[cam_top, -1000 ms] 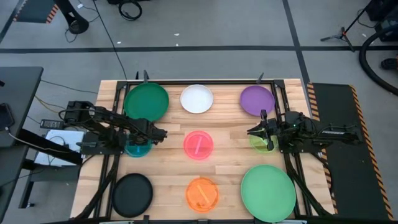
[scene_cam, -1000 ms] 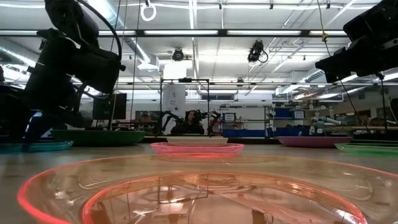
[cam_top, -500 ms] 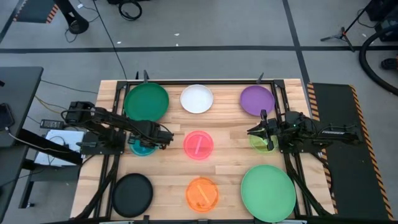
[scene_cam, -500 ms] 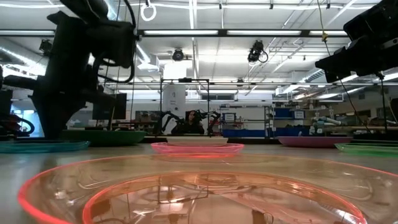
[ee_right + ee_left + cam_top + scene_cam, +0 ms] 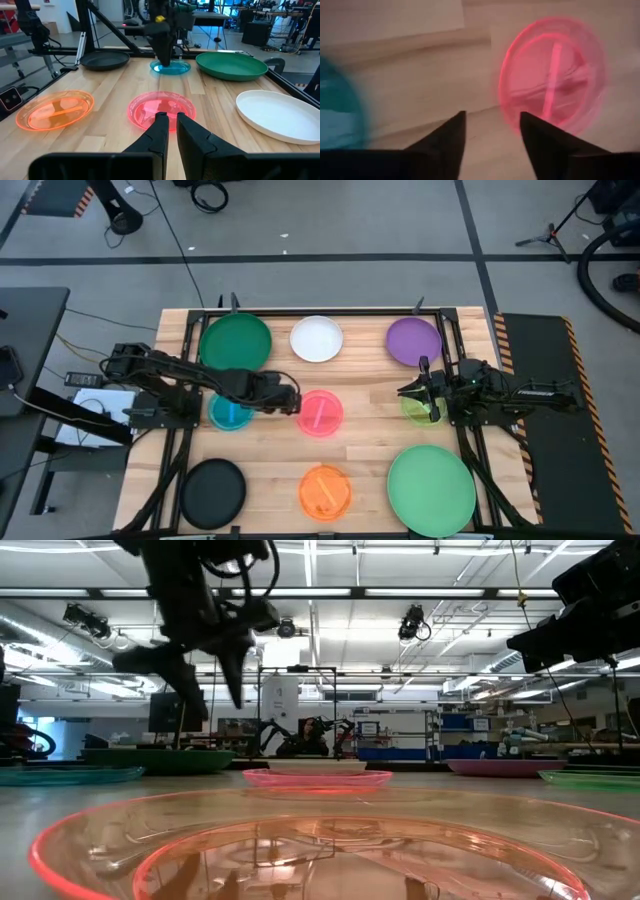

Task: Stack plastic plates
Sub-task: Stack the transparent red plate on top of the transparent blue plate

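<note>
Both spread jaws of the left gripper (image 5: 292,403) hang empty beside the pink plate (image 5: 319,413).

Robotics laboratory hall: wooden desk (image 5: 370,450) in a black frame on grey taped floor, ceiling strip lights (image 5: 430,592), another robot arm (image 5: 300,735) and shelving at twelve o'clock.
</note>
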